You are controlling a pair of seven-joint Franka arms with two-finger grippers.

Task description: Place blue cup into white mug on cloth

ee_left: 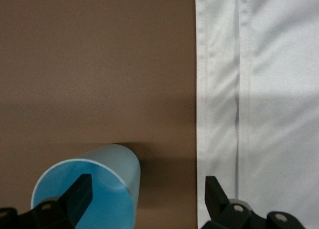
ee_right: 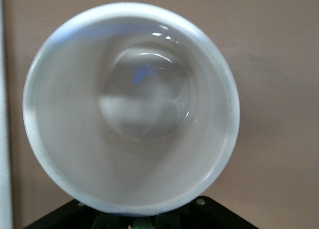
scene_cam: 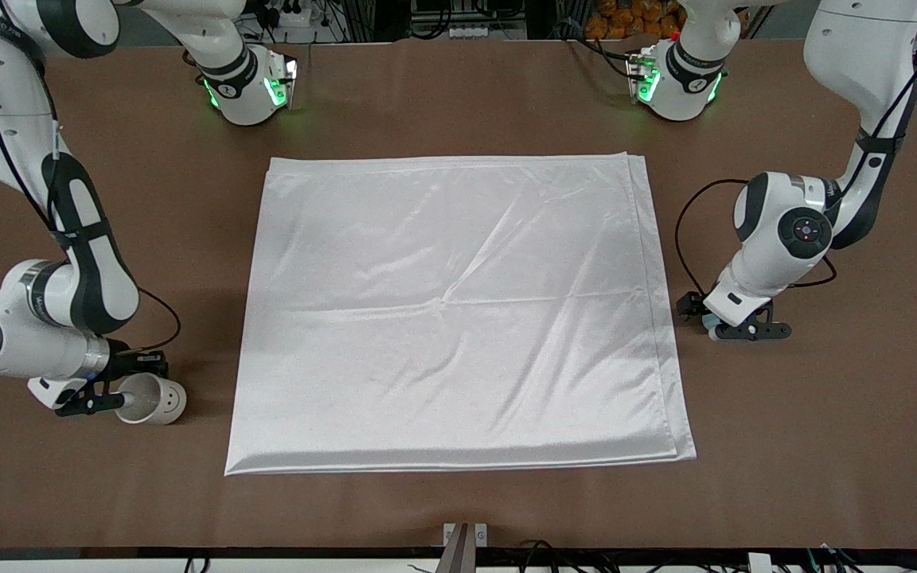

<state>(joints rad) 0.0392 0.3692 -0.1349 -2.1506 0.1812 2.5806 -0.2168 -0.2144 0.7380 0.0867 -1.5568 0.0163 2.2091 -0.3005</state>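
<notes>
Two claws: left (ee_left: 144, 196) agape astride pale-blue cup (ee_left: 92, 191), right (scene_cam: 92, 395) clamping dotted white mug (scene_cam: 152, 398).

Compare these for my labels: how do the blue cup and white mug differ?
The light-blue handleless cup is bright blue inside; the off-white ceramic mug is pale inside. The cup sits at the left arm's end, the open left claw straddling its wall; the mug, at the right arm's end, meets the right claw. Both are empty, beside the white cloth.
</notes>
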